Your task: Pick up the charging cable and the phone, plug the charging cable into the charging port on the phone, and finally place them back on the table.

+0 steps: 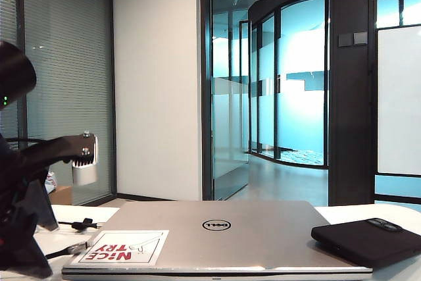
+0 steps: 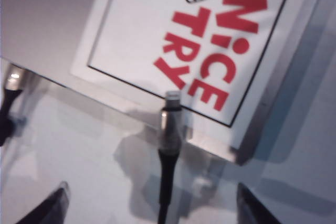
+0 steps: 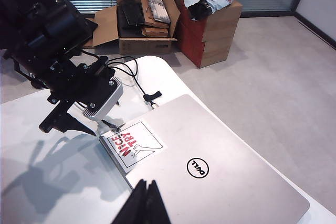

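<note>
Charging cable [image 2: 167, 161] lying on the white table [image 2: 79, 145] at the left near corner of the silver laptop [image 1: 250, 228], plug tip resting against the laptop edge just below the red-lettered sticker [image 2: 210, 45]. Sitting centred between the two dark fingers [image 2: 50, 205] of the left gripper [image 2: 152, 205], spread wide and holding nothing, apparently lining up for a grasp on the plug end. Cord running out of frame toward the wrist; strap knot [image 1: 83, 224] showing farther back on the table in the exterior view.

Phone [image 1: 368, 238] lying flat at the right near side, partly overlapping the laptop's right edge, untouched, well apart from the cable. Charging port not showing: too small, edge dark.

Right gripper [image 3: 144, 203] hanging high above the laptop's near edge, fingers pressed together, empty, probably waiting for its turn on the phone.

Left arm mostly a dark blur at the left of the exterior view; cable's plug end visible there. Left wrist picture blurred. Phone missing from both wrist views.
</note>
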